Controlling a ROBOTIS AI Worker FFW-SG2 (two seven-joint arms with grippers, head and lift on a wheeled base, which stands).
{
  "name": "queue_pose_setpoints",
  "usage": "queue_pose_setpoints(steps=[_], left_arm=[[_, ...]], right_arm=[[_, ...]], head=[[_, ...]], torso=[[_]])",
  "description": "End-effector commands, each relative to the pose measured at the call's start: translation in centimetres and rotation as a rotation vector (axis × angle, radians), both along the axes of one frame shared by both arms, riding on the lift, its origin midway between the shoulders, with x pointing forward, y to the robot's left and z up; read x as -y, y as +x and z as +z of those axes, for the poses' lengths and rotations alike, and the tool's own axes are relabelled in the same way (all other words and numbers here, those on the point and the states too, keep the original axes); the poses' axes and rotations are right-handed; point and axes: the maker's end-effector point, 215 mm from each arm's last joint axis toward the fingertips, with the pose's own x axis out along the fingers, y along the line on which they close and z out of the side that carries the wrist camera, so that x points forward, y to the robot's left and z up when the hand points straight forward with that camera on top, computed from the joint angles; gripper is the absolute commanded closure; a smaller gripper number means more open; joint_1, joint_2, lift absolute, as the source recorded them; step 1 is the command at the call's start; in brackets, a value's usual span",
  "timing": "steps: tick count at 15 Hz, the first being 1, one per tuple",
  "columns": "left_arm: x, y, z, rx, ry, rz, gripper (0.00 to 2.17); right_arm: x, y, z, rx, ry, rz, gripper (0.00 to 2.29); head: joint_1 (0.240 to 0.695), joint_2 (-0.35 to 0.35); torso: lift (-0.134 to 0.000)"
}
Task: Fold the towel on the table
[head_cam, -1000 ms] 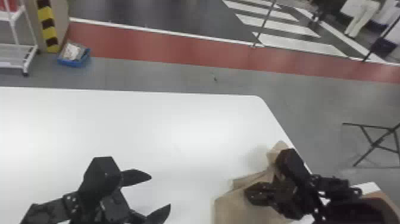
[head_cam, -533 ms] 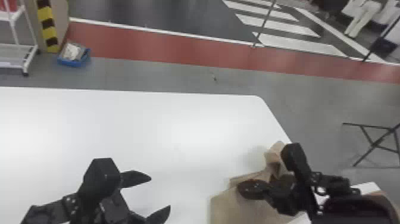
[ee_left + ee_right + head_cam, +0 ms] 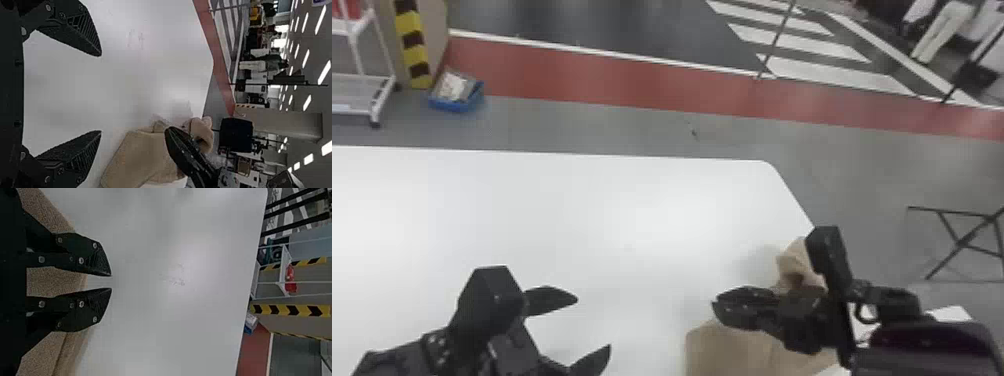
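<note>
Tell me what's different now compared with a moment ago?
The right claw has moved to the robot's left and a little farther from the robot, over the towel. Its fingers now stand slightly apart with nothing between them; whether they held cloth before, I can't tell. The towel's left edge has shifted slightly left. The left claw stayed put, open above the table.

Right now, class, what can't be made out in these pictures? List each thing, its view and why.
Near end of the beige cloth towel: head view, cut off by the bottom edge.
Towel behind the black two-fingered right hand: right wrist view, hidden by that hand.
Contents of the small blue box: head view, too small to tell.
</note>
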Motion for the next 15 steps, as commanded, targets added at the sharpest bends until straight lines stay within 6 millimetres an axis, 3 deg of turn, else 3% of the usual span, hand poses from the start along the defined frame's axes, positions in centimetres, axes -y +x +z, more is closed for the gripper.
queue_pose_setpoints(steps=[1, 4, 7, 8, 9, 11, 12, 15], left_arm=[[0.2, 0.0, 0.0, 0.000, -0.002, -0.002, 0.21], [0.5, -0.1, -0.3, -0.004, -0.001, -0.007, 0.21], [0.3, -0.4, -0.5, -0.012, -0.001, -0.004, 0.21], [0.0, -0.4, -0.5, -0.014, -0.001, 0.002, 0.21], [-0.2, -0.5, -0.7, -0.017, 0.000, 0.007, 0.21], [-0.5, -0.5, -0.7, -0.018, 0.001, 0.014, 0.21], [-0.5, -0.5, -0.7, -0.018, 0.001, 0.014, 0.21], [-0.4, -0.4, -0.6, -0.015, -0.002, 0.014, 0.21]], right_arm=[[1.6, -1.7, -0.7, -0.038, -0.070, -0.019, 0.12], [2.1, -2.9, -2.2, -0.082, -0.116, -0.021, 0.15], [1.8, -2.9, -4.7, -0.142, -0.175, 0.000, 0.26], [1.6, -2.8, -5.0, -0.151, -0.193, 0.016, 0.41], [1.5, -2.6, -5.0, -0.152, -0.192, 0.017, 0.70], [1.0, -2.3, -4.7, -0.142, -0.158, 0.015, 1.62], [0.8, -2.1, -4.4, -0.131, -0.139, 0.017, 1.92], [-0.1, -1.7, -3.7, -0.106, -0.086, 0.034, 2.02]], head=[[0.695, -0.350], [0.695, -0.350], [0.695, -0.350], [0.695, -0.350], [0.695, -0.350], [0.695, -0.350], [0.695, -0.350], [0.695, -0.350]], torso=[[-0.124], [-0.124], [-0.124], [-0.124], [-0.124], [-0.124], [-0.124], [-0.124]])
